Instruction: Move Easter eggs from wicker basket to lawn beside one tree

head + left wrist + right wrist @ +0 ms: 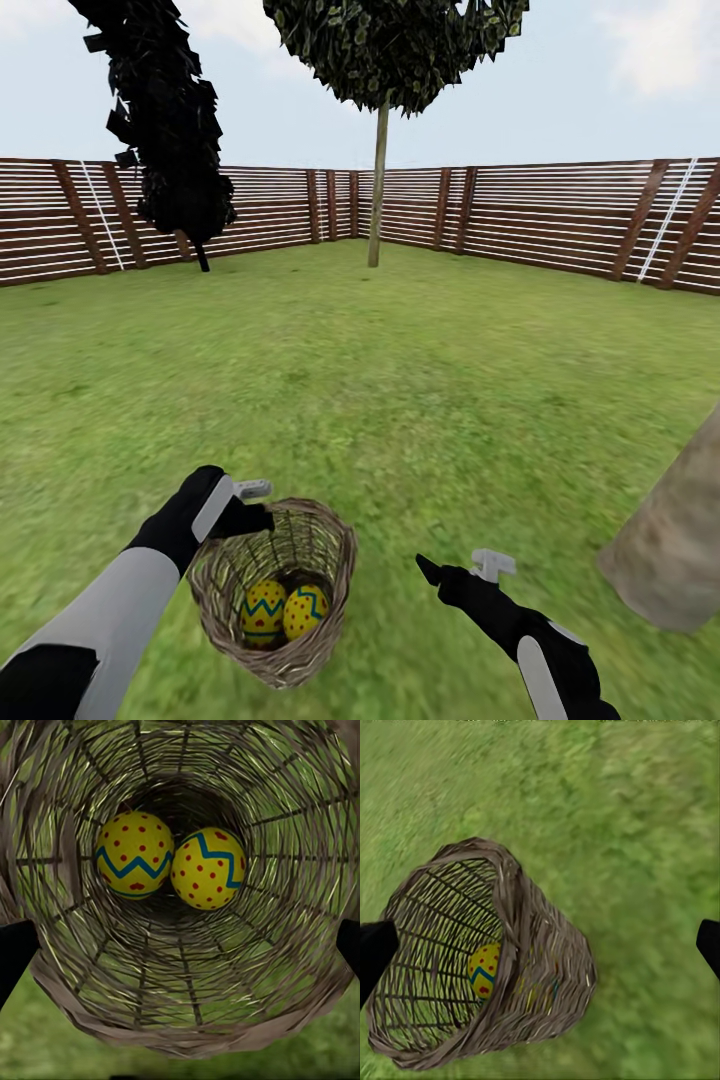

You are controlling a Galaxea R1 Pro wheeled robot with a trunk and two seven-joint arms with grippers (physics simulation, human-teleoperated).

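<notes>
- The garden is lying open under a pale sky, with the lawn (400,380) spreading as mottled green grass from the lower edge of the head view up to the middle of the frame.
- Nearest, in the lower left of the head view, the left gripper (252,505) is hovering just over the upper-left rim of the wicker basket (330,560), its dark fingers standing wide apart and gripping nothing.
- The basket is sitting on the grass at lower centre, tilting a little, its open mouth facing up toward the camera.
- Two Easter eggs are lying side by side at its bottom and touching: one egg (135,855) with a blue-green zigzag and red dots, and a second egg (208,868) of the same pattern just beside it.
- In the lower right, the right gripper (465,572) is hanging over bare grass, beside the basket and apart from it, its fingers spread wide and empty.
- In the right wrist view the basket (540,967) is showing one yellow egg (484,970) through its weave.
- At the right edge, the thick pale trunk of the tree (670,550) is rising out of the lawn, near the right gripper.
- Farther off, at upper centre, a thin-trunked tree (378,180) is standing before the wooden fence (560,215).
- At upper left, a dark bushy tree (165,120) is leaning by the fence.
</notes>
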